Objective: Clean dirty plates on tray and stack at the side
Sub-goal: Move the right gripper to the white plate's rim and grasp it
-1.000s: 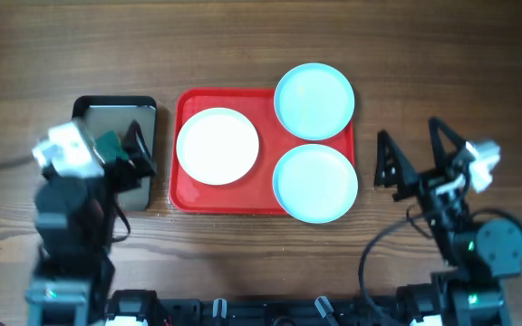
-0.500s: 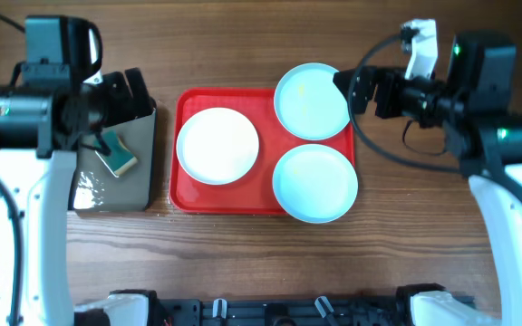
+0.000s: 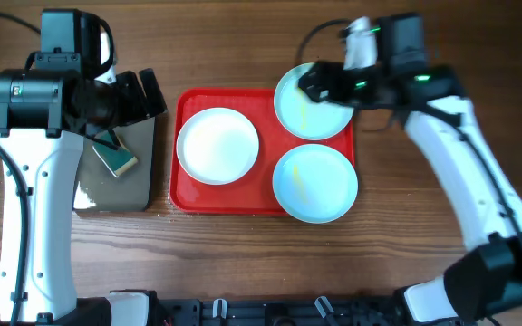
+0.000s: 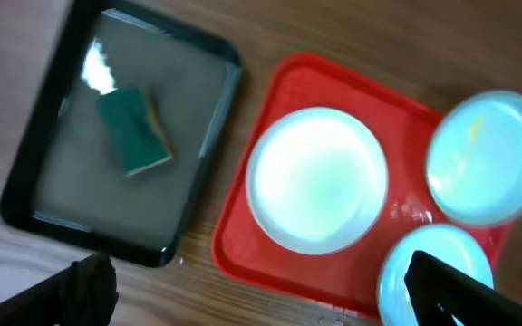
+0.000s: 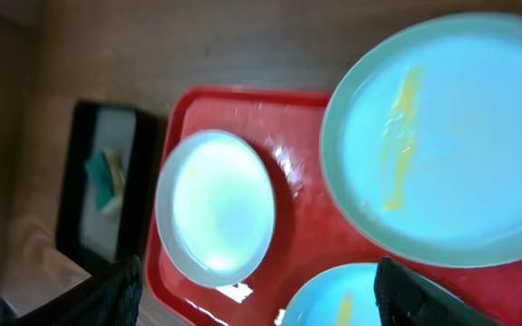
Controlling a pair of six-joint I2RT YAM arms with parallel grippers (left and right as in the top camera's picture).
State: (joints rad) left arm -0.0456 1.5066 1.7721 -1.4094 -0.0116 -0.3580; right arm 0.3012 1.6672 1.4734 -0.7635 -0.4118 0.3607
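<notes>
Wood worktop (image 3: pixel 243 272). Red tray (image 3: pixel 263 100) at centre, black tray (image 3: pixel 116 192) just left of it. On red tray: cream plate (image 3: pixel 217 145), near turquoise plate (image 3: pixel 315 184), far turquoise plate (image 3: pixel 323 119) overhanging the corner, yellow smear. Sponge (image 3: pixel 116 156) in black tray. Left end effector (image 3: pixel 139 95) spread, above black tray. Right end effector (image 3: pixel 315 88) spread, over far turquoise plate.

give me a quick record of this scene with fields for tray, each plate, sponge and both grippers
tray: red tray, holds all three plates
white plate: cream-white plate, left part of tray
far plate: far turquoise plate, yellow smear, overhangs tray's far right corner
near plate: near turquoise plate, faint yellow smear, overhangs near right corner
sponge: sponge lying in black tray
left gripper: left gripper open, above black tray
right gripper: right gripper open, above far turquoise plate
</notes>
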